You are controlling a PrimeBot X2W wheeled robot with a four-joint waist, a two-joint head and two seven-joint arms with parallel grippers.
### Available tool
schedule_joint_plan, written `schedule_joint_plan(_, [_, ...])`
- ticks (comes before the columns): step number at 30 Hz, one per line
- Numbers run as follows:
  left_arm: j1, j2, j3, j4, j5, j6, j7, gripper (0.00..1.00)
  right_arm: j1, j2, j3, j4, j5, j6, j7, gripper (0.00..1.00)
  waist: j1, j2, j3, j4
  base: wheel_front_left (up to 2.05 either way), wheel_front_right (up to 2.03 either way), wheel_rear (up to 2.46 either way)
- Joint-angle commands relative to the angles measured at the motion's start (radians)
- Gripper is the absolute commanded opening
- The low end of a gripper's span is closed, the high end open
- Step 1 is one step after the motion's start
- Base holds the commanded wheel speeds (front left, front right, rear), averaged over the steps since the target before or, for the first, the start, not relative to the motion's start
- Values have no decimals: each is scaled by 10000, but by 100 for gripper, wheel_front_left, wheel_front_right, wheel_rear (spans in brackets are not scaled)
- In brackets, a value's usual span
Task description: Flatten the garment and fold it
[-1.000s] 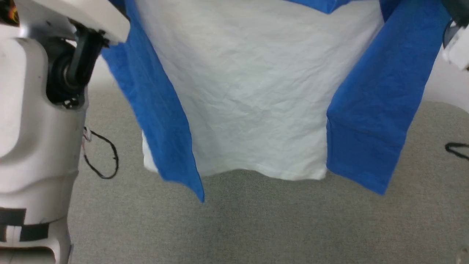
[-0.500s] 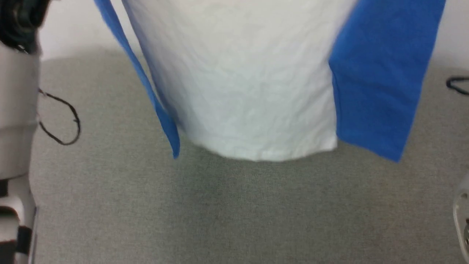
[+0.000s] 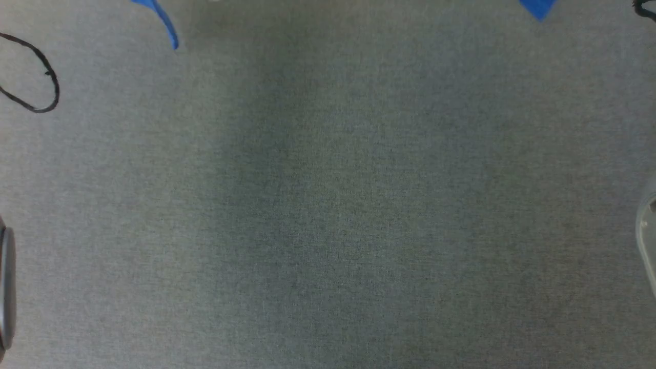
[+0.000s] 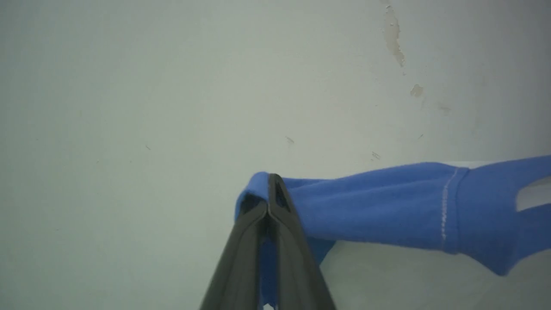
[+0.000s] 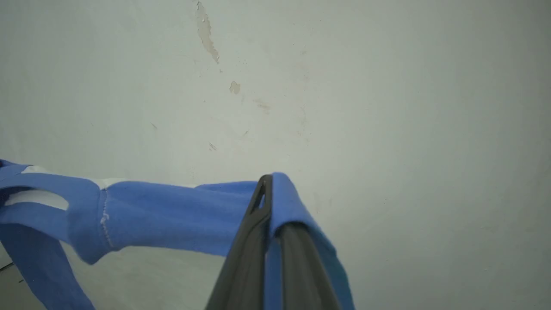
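Both grippers hold the garment up by its bright blue shoulder fabric. In the left wrist view my left gripper (image 4: 271, 181) is shut on a fold of the garment (image 4: 387, 202), which stretches off to the right, seam showing. In the right wrist view my right gripper (image 5: 269, 181) is shut on the garment (image 5: 172, 215), blue cloth draped over one finger. In the head view two blue sleeve tips hang in at the top edge, one at the left (image 3: 166, 23) and one at the right (image 3: 535, 7). The white body is out of view.
Grey fabric surface (image 3: 328, 205) lies below. A black cable loop (image 3: 41, 77) rests at the upper left, another cable end (image 3: 646, 9) at the top right. A pale robot part (image 3: 647, 241) shows at the right edge. A white wall with chipped paint (image 4: 391, 30) stands ahead.
The head camera has moved, so everything slid up the picture. The garment has also risen against the cable loop: its white body and hem left the view, leaving two sleeve tips.
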Motion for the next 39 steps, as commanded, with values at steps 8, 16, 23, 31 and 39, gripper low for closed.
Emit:
schedule_joint_plan(8, [481,-365,-218,1225,-91,-490,-942,0,550,-291,123,887,327,-23,-854,0,-4,0,1105,357,0,0,0])
schedule_joint_plan(16, [2507,-894,-453,1443,-507,-811,-1605,0,3650,-777,238,-37,1846,-23,-1325,0,-4,0,-155,640,0,0,0])
schedule_joint_plan(23, [5895,-1175,-551,418,-1082,-481,-1482,0,8121,-684,-186,-2024,2856,-23,-1564,0,-4,0,-1722,745,0,0,0])
schedule_joint_plan(31, [10254,-1481,-717,-1233,-2007,446,-310,0,12837,-13,-1114,-3659,2654,-23,-1355,0,-4,0,-3041,703,0,0,0])
schedule_joint_plan(39, [13374,-1006,-600,-2447,-2637,1653,1136,0,15144,107,-1353,-3861,1814,-23,-673,0,-4,0,-3705,544,0,0,0])
